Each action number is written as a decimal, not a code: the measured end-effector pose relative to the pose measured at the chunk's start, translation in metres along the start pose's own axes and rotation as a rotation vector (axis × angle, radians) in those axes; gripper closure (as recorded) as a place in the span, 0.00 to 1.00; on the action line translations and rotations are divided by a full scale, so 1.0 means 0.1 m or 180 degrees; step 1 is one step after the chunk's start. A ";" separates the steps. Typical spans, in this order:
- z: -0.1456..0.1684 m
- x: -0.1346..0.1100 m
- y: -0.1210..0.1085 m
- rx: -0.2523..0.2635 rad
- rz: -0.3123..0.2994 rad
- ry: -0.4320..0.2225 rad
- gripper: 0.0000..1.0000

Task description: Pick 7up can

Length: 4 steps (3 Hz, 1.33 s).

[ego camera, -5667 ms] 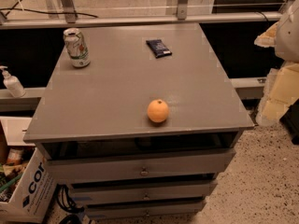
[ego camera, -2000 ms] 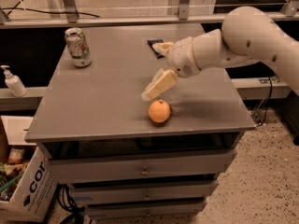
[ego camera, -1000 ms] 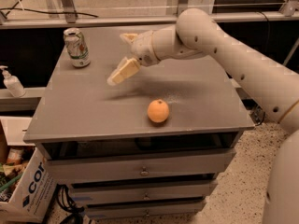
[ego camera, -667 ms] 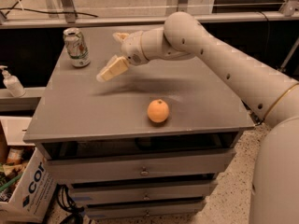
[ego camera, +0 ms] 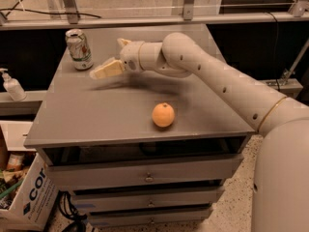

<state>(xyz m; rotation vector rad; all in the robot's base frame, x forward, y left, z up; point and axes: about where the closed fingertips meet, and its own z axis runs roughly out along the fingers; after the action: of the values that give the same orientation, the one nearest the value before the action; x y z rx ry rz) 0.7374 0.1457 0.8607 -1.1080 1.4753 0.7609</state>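
The 7up can, whitish-silver with green and red markings and a shiny top, stands upright at the far left corner of the grey cabinet top. My gripper hovers over the cabinet just right of the can, a short gap away and not touching it. It is open and empty: one long finger points left toward the can's base and the other finger sticks up behind. My white arm reaches in from the right.
An orange sits near the front middle of the cabinet top. A soap pump bottle stands on a lower ledge to the left. A cardboard box sits on the floor at the lower left. Drawers face the front.
My arm has swung in from the right and moved left across the cabinet top, past the orange, bringing the gripper close to the can. The can and orange have not moved.
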 end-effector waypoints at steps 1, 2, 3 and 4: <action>0.04 -0.03 -0.02 0.0041 0.0022 -0.0045 0.00; 0.03 -0.04 -0.02 0.0071 0.0064 -0.0141 0.00; 0.11 -0.10 -0.07 0.0159 0.0205 -0.0432 0.00; 0.26 -0.14 -0.15 0.0231 0.0345 -0.0636 0.00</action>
<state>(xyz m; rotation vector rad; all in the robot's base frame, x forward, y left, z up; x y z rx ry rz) 0.7607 0.1675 0.8710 -0.8766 1.3900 0.8611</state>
